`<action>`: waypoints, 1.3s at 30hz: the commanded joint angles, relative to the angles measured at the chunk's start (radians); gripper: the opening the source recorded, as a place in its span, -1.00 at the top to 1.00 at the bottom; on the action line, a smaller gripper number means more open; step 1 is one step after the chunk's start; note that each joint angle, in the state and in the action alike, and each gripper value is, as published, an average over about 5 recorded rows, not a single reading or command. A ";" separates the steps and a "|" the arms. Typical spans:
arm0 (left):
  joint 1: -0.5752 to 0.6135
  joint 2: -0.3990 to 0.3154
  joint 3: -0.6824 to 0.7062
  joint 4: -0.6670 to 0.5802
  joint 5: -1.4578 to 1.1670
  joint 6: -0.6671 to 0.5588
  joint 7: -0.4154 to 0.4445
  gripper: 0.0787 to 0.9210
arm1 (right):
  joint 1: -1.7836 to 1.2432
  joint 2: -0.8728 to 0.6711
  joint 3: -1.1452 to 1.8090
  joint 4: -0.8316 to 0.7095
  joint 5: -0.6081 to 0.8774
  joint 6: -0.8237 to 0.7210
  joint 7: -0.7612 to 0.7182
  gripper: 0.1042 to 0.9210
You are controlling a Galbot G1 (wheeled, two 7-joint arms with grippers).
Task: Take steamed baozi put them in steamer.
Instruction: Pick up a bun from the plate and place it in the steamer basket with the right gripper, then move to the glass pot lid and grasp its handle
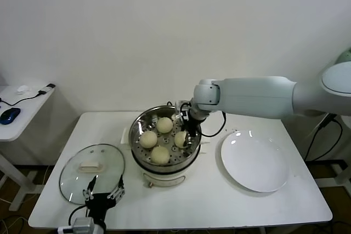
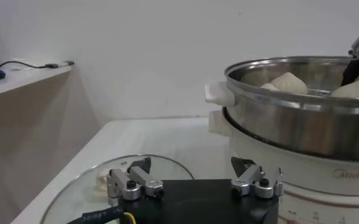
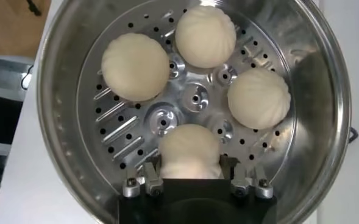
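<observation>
The steamer (image 1: 135, 130) is a shiny steel basket on a white pot base at the table's middle. Four cream-white baozi lie on its perforated bottom: one at the back (image 1: 164, 124), one on the left (image 1: 148, 139), one at the front (image 1: 160, 155) and one on the right (image 1: 179, 138). My right gripper (image 1: 189, 133) reaches down into the basket and is opening around the right baozi (image 3: 189, 152), which sits low on the bottom with a finger on each side (image 3: 189, 165). The other three show in the right wrist view (image 3: 135, 66) (image 3: 205, 35) (image 3: 258, 97). My left gripper (image 1: 103, 194) is open and empty near the table's front left.
A round glass lid (image 1: 90, 171) with a white handle lies flat left of the steamer, just beyond my left gripper (image 2: 191, 167). A flat white plate (image 1: 255, 163) lies bare on the right. A side desk (image 1: 22, 108) with a mouse stands far left.
</observation>
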 commanded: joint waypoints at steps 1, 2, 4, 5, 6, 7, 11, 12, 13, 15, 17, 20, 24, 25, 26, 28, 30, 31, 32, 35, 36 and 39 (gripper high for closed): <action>-0.001 0.001 0.000 0.003 0.002 0.000 0.000 -0.77 | -0.017 0.012 0.007 -0.029 -0.020 0.048 -0.037 -0.48; -0.001 0.001 0.000 0.003 0.001 0.001 0.000 -0.77 | 0.000 0.007 0.004 -0.029 -0.021 0.068 -0.058 -0.54; -0.001 0.000 0.000 0.002 0.000 0.001 0.000 -0.77 | 0.037 -0.006 -0.002 -0.027 -0.016 0.111 -0.105 -0.66; 0.000 -0.001 0.000 0.000 0.000 0.001 0.000 -0.77 | 0.057 -0.015 -0.002 -0.026 -0.010 0.130 -0.130 -0.69; 0.001 -0.001 0.000 -0.002 0.000 0.001 0.000 -0.77 | 0.079 -0.029 -0.001 -0.023 -0.001 0.150 -0.155 -0.73; 0.002 -0.001 -0.001 -0.004 0.000 0.001 0.000 -0.77 | 0.103 -0.045 0.001 -0.019 0.011 0.170 -0.180 -0.74; 0.005 -0.002 -0.004 -0.012 0.000 0.001 0.001 -0.77 | 0.169 -0.143 0.073 -0.006 0.100 0.207 -0.225 -0.76; 0.006 -0.002 -0.004 -0.015 0.001 0.001 0.001 -0.77 | 0.171 -0.174 0.113 -0.003 0.125 0.204 -0.210 -0.76; 0.007 -0.002 -0.004 -0.018 0.002 0.001 0.002 -0.77 | 0.168 -0.206 0.161 0.001 0.144 0.192 -0.174 -0.76; 0.011 -0.002 -0.004 -0.024 0.004 0.001 0.005 -0.77 | 0.136 -0.269 0.274 0.006 0.162 0.166 -0.064 -0.76; 0.015 -0.003 -0.005 -0.030 0.005 0.002 0.008 -0.77 | 0.060 -0.323 0.415 0.006 0.153 0.148 0.109 -0.76; 0.018 -0.003 -0.006 -0.039 0.000 0.005 0.012 -0.77 | -0.116 -0.406 0.656 0.005 0.069 0.151 0.369 -0.76; 0.020 -0.001 -0.007 -0.048 -0.018 -0.005 0.024 -0.77 | -0.370 -0.529 0.934 0.060 -0.023 0.136 0.618 -0.76; 0.020 0.001 -0.008 -0.050 -0.017 -0.012 0.027 -0.77 | -0.446 -0.558 1.008 0.085 -0.028 0.127 0.659 -0.76; 0.019 0.002 -0.009 -0.052 -0.016 -0.020 0.029 -0.77 | -0.546 -0.588 1.105 0.115 -0.038 0.120 0.698 -0.76; 0.015 0.005 -0.014 -0.050 -0.011 -0.036 0.030 -0.77 | -0.755 -0.630 1.310 0.167 -0.062 0.121 0.729 -0.76; 0.007 0.007 -0.021 -0.041 -0.007 -0.057 0.028 -0.77 | -0.994 -0.658 1.543 0.216 -0.091 0.152 0.742 -0.76; 0.003 0.007 -0.026 -0.034 -0.006 -0.071 0.025 -0.77 | -1.107 -0.661 1.651 0.235 -0.107 0.173 0.742 -0.76; -0.001 0.008 -0.030 -0.026 -0.005 -0.082 0.022 -0.77 | -1.234 -0.657 1.768 0.255 -0.131 0.201 0.737 -0.76; -0.007 0.011 -0.039 -0.012 0.002 -0.098 0.013 -0.77 | -1.584 -0.606 2.070 0.296 -0.221 0.287 0.692 -0.76; -0.008 0.012 -0.040 -0.011 0.008 -0.098 0.012 -0.77 | -1.678 -0.578 2.151 0.303 -0.247 0.317 0.668 -0.76; -0.009 0.014 -0.041 -0.014 0.032 -0.099 0.012 -0.77 | -1.875 -0.481 2.304 0.304 -0.298 0.412 0.602 -0.76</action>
